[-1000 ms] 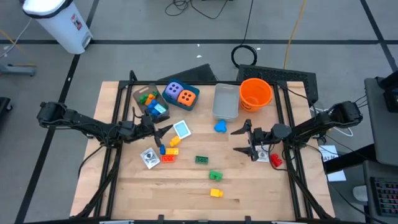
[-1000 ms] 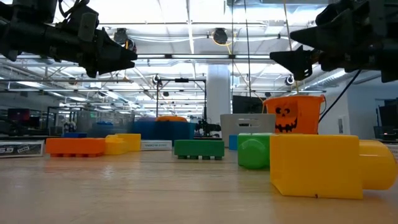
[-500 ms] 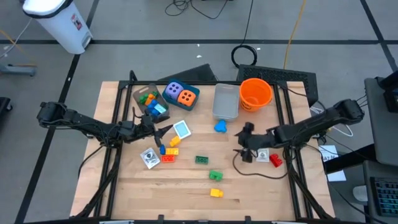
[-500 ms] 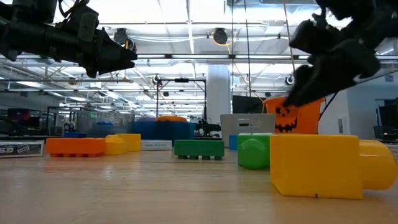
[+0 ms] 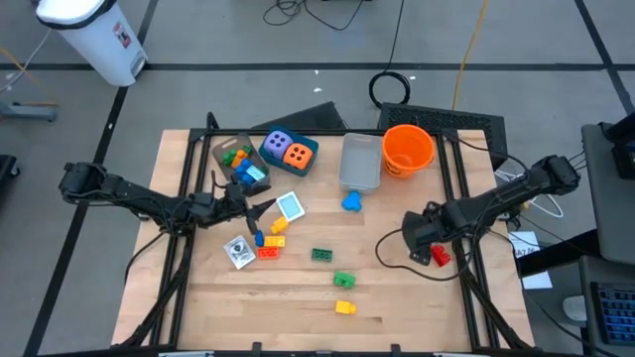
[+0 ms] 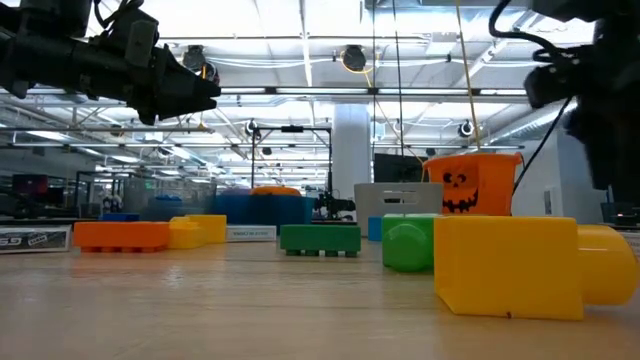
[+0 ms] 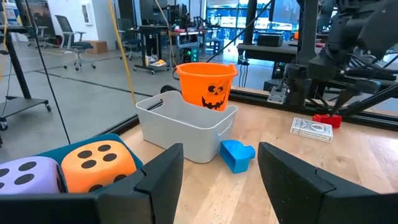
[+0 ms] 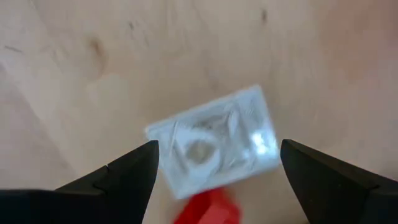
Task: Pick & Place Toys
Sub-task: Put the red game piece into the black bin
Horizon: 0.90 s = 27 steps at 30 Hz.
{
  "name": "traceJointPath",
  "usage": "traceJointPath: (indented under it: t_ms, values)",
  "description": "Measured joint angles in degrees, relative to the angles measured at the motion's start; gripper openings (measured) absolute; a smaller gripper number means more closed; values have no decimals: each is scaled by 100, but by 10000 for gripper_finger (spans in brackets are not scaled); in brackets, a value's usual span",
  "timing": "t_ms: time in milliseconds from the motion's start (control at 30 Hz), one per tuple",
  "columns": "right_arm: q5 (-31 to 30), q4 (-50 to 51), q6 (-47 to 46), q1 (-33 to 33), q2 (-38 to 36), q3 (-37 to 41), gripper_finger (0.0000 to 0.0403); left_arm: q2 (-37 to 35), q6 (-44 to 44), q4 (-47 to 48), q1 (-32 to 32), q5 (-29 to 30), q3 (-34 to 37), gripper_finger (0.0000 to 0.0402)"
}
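1 flat card pack lay on the table touching a red brick, directly under the open right gripper; likely light, stiff, slick, best pinched across its short edges; left gripper open, idle.

You see the open left pincer facing a grey bin, orange bucket, blue brick and two dice.

From above, the pale flat card pack hides beneath the right gripper (wrist view blurs it); the small red plastic brick is cut off.
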State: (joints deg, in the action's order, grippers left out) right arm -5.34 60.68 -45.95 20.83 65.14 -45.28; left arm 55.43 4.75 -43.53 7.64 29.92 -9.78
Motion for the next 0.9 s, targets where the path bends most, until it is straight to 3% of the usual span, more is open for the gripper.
traceJointPath:
  t_ms: [267, 900]
  values:
    - [562, 1137, -1412, 265, -2, 28, 325, 1, 0, 0, -1, 0, 2, 216]
    - [1256, 406, -2271, 517, 480, 421, 325, 0, 0, 0, 0, 1, 4, 216]
